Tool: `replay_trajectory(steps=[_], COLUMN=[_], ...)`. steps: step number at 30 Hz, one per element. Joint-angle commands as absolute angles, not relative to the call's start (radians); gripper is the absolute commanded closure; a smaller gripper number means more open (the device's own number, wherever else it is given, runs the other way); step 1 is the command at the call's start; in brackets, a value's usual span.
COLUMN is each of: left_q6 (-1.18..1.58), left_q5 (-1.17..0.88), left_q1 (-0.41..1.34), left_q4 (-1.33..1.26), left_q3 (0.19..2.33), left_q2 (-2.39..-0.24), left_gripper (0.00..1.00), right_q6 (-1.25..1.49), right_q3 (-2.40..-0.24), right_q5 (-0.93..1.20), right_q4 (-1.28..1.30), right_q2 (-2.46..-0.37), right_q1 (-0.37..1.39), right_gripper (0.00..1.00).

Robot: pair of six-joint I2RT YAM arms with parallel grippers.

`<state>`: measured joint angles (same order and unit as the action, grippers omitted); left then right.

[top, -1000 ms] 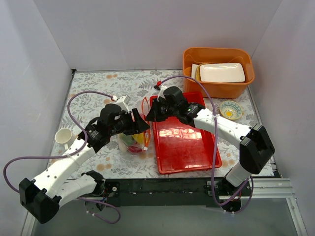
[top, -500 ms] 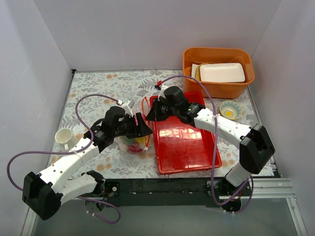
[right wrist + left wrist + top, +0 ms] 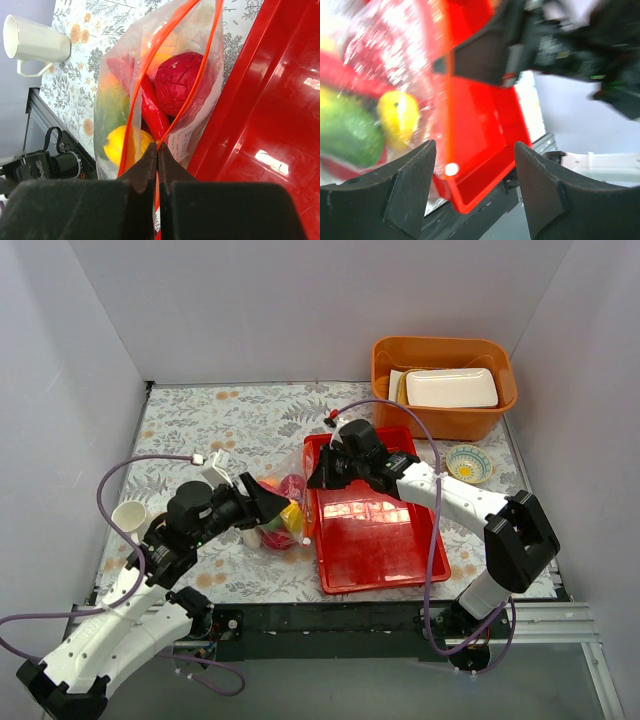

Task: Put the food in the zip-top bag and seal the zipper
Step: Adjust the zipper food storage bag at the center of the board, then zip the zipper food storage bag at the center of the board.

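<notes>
While your right gripper (image 3: 157, 152) pinches: its jaws are clenched on the zipper (image 3: 202, 75) strip on the tray side, partway along the mouth, giving you an anchor to seal against
Zip-top bag (image 3: 280, 530): lies on the patterned table (image 3: 200, 430) between your left gripper (image 3: 272, 502) and the red tray (image 3: 380, 540), against the tray's left wall, with its mouth gaping
Food (image 3: 181, 80): red, yellow and green pieces sit inside the bag and none shows on the tray, so loading looks done
Left gripper: fingers spread, grasping nothing, aimed at the bag's side
Your next move: probably bring the free gripper to the strip and press it closed along its length
Risk: the crinkly film may slip or bunch if you tug
</notes>
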<state>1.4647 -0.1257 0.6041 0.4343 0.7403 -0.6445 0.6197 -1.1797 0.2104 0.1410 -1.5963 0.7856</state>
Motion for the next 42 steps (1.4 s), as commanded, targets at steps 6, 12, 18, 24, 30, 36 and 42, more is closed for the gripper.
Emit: replay_trajectory(steps=[6,12,18,24,30,36,42], left_q6=[1.682,1.788,1.853,1.884,1.908,1.925,1.921], left_q5=[-0.124,-0.196,-0.271,-0.253,-0.239,-0.209,-0.169], left_q1=[0.604,0.604,0.612,0.663,0.696,0.709,0.716], left_q4=[0.46,0.39,0.259,0.204,0.17,0.17,0.163], left_q3=[0.549,0.46,0.379,0.361,0.338,0.318,0.319], left_q2=[-0.598,-0.56,-0.549,-0.583,-0.611,-0.594,-0.626], left_gripper=[0.41,0.44,0.45,0.46,0.51,0.56,0.58], right_q6=[0.632,0.638,0.643,0.641,0.641,0.643,0.643], right_q3=[-1.203,-1.206,-1.201,-1.192,-1.19,-1.184,-1.183], right_q5=[0.196,0.209,0.213,0.213,0.215,0.215,0.222], right_q4=[0.153,0.15,0.143,0.146,0.149,0.15,0.149], right_q2=[-1.586,-1.586,-1.583,-1.575,-1.571,-1.566,-1.566], right_q1=[0.759,0.749,0.744,0.739,0.736,0.732,0.73], right_gripper=[0.99,0.99,0.99,0.99,0.99,0.99,0.99])
